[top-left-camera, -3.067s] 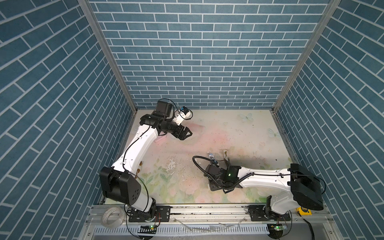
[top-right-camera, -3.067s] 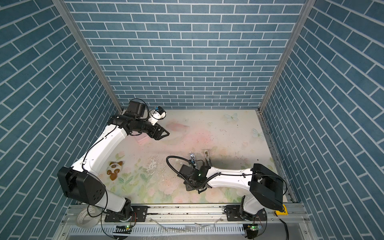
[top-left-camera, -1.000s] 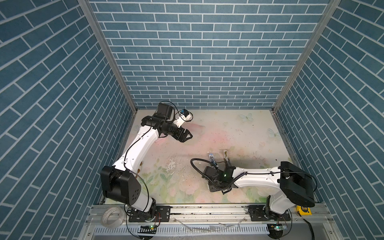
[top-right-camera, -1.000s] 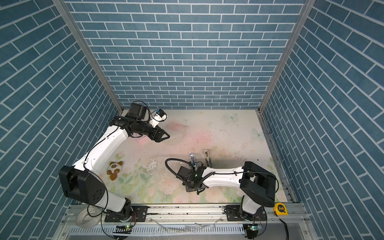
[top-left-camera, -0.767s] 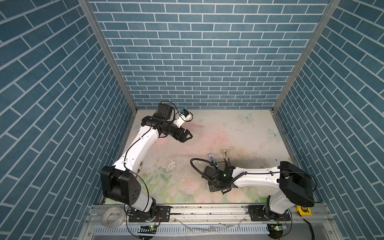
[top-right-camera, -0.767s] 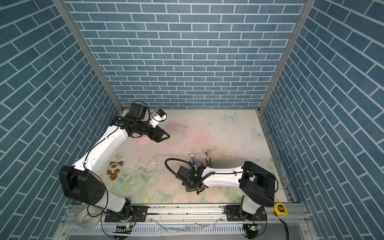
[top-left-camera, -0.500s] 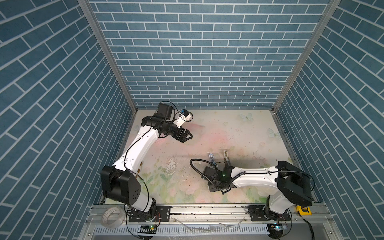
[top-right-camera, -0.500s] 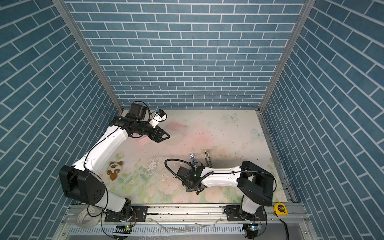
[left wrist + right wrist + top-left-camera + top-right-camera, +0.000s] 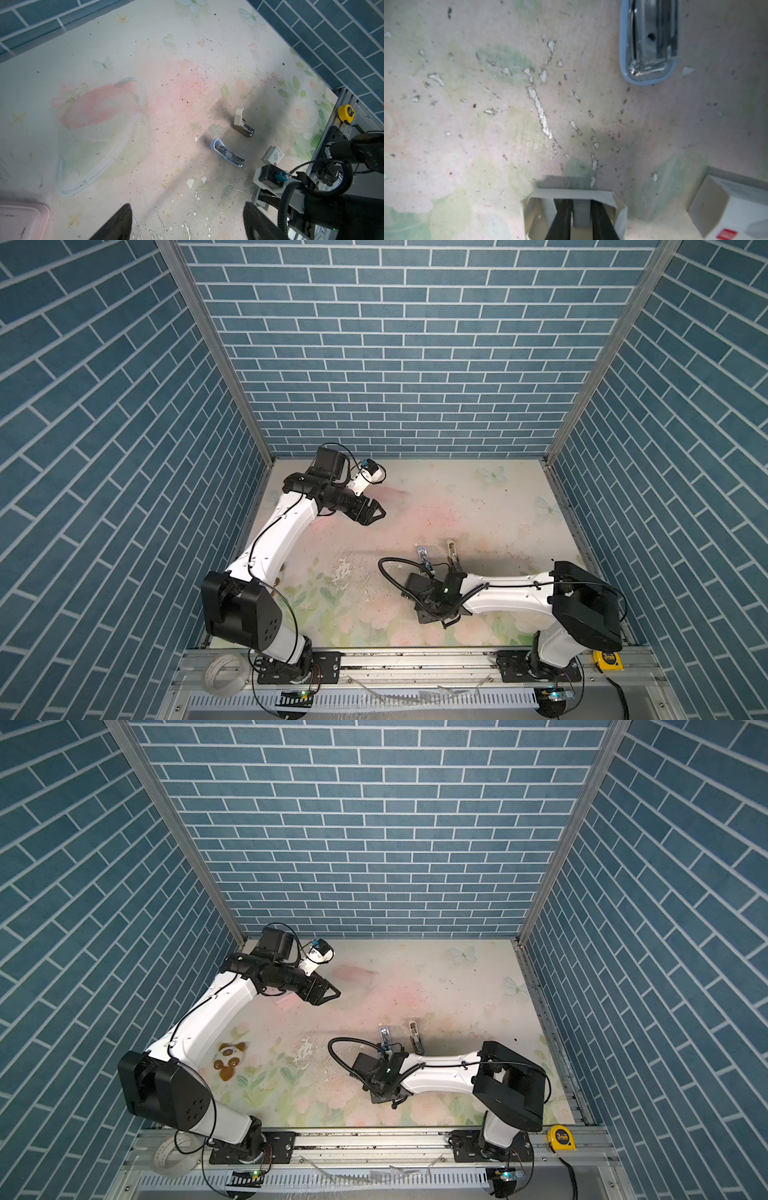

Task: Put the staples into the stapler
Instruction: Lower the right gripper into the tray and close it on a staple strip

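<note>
A light-blue stapler (image 9: 650, 41) lies open on the mat, its metal channel showing, also in both top views (image 9: 423, 556) (image 9: 384, 1034). A cream stapler (image 9: 243, 122) lies open beside it. My right gripper (image 9: 582, 202) reaches down into a small white cardboard tray (image 9: 571, 194). Its two dark fingers stand close on either side of a grey strip of staples (image 9: 581, 214). Another strip lies next to it in the tray. My left gripper (image 9: 188, 205) hangs open and empty above the far left of the mat (image 9: 374, 512).
A white sleeve with a red mark (image 9: 737, 207) lies just beside the tray. A pink box corner (image 9: 20, 220) sits under the left arm. A yellow tape measure (image 9: 607, 659) and a tape roll (image 9: 224, 672) rest on the front rail. Brick walls enclose three sides.
The right arm's elbow has swung in toward the left, with the wrist staying low over the tray. The left arm has barely moved.
</note>
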